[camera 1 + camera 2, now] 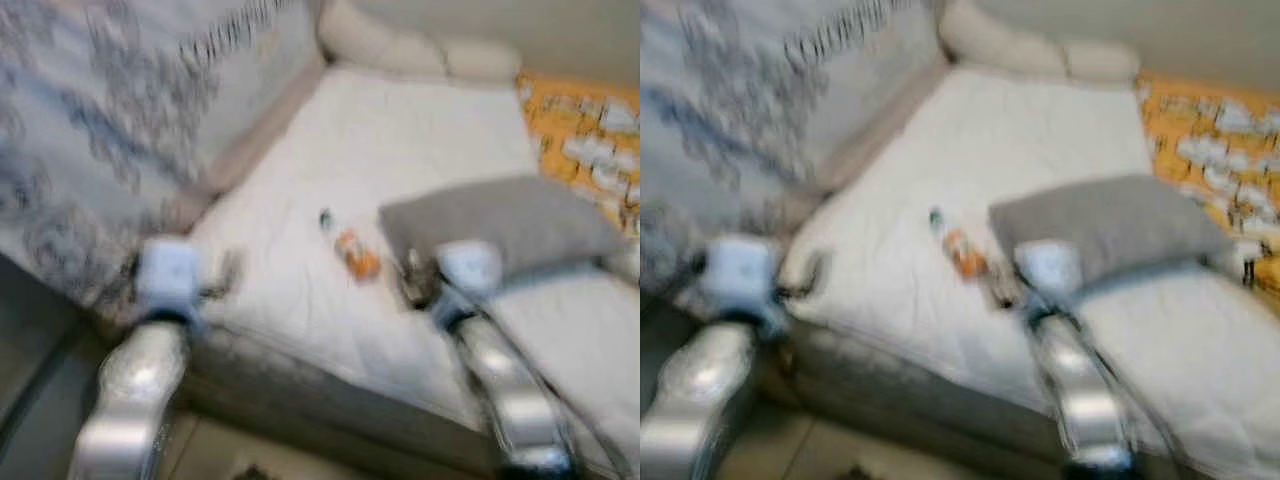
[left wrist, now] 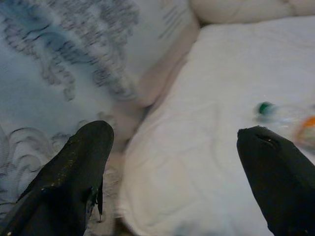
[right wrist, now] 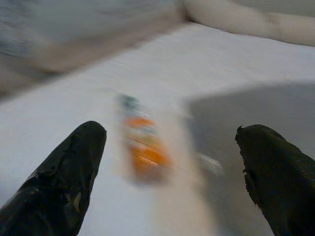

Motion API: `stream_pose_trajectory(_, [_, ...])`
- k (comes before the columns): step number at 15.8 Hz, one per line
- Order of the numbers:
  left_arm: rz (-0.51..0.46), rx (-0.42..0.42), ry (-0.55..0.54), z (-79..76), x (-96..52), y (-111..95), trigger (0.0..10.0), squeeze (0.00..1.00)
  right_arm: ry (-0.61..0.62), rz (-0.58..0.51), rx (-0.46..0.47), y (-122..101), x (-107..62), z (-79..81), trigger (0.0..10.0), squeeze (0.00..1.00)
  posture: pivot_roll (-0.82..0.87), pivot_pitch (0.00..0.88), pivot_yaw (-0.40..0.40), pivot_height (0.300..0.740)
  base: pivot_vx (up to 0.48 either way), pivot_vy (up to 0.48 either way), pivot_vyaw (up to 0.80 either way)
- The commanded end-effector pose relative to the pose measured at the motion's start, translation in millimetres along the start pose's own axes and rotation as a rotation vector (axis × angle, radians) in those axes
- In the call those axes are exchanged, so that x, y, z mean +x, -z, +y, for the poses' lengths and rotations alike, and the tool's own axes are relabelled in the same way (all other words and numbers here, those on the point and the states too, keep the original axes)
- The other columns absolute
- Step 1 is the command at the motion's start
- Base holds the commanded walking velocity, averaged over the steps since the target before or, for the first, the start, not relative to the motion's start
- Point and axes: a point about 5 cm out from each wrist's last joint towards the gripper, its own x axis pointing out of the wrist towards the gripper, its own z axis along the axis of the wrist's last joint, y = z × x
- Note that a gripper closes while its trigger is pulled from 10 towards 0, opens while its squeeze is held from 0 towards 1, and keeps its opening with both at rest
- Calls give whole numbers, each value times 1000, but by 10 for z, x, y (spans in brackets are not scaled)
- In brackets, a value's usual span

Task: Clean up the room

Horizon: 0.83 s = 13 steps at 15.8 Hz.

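Observation:
A clear plastic bottle with an orange label and green cap (image 1: pixel 350 247) lies on the white bed (image 1: pixel 400 140), just left of a grey pillow (image 1: pixel 500 222). My right gripper (image 3: pixel 170 167) is open, its fingers either side of the bottle (image 3: pixel 142 145) and short of it. My left gripper (image 2: pixel 172 167) is open too, over the bed's near left corner; the bottle (image 2: pixel 288 118) lies off beside one finger. In the eye views both arms reach forward, the right gripper (image 1: pixel 418 278) close to the bottle. The pictures are blurred.
A patterned grey-white wall or headboard (image 1: pixel 110 110) runs along the bed's left side. White pillows (image 1: pixel 410 45) lie at the far end. An orange patterned blanket (image 1: pixel 590 135) is at the far right. The floor (image 1: pixel 250 450) shows below the bed's near edge.

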Motion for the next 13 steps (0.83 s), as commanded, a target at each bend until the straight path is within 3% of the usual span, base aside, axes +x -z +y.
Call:
stream_pose_trajectory(1, [-38,-8,37,-101,9,-86,10000,0,46,16,-16,32,-54,-148,10000,1000,78,0,-18,740,341,0,0])
stream_pose_trajectory(3, [-36,-1,42,-106,-4,-80,10000,0,-21,16,-45,21,-36,-86,10000,1000,80,0,-19,740,336,0,0])
stream_pose_trajectory(6, [-35,6,40,-89,-7,-77,10000,0,-12,15,-55,15,-23,-72,10000,1000,84,0,-20,740,331,0,800])
stream_pose_trajectory(8, [-36,17,48,-94,-16,-84,10000,0,-8,31,-33,35,-29,-86,10000,1000,86,0,-19,740,319,0,0])
stream_pose_trajectory(11, [-36,29,138,-165,-58,-98,10000,0,-80,137,-115,113,-22,-96,10000,1000,84,0,-8,740,94,0,0])
stream_pose_trajectory(12, [-20,34,195,-205,-85,-90,10000,0,-92,143,-110,82,-7,-135,10000,329,85,0,-6,740,0,0,0])
stream_pose_trajectory(13, [-22,30,210,-207,-92,-93,10000,0,-93,145,-93,65,0,-138,10000,192,81,0,-2,740,0,0,0])
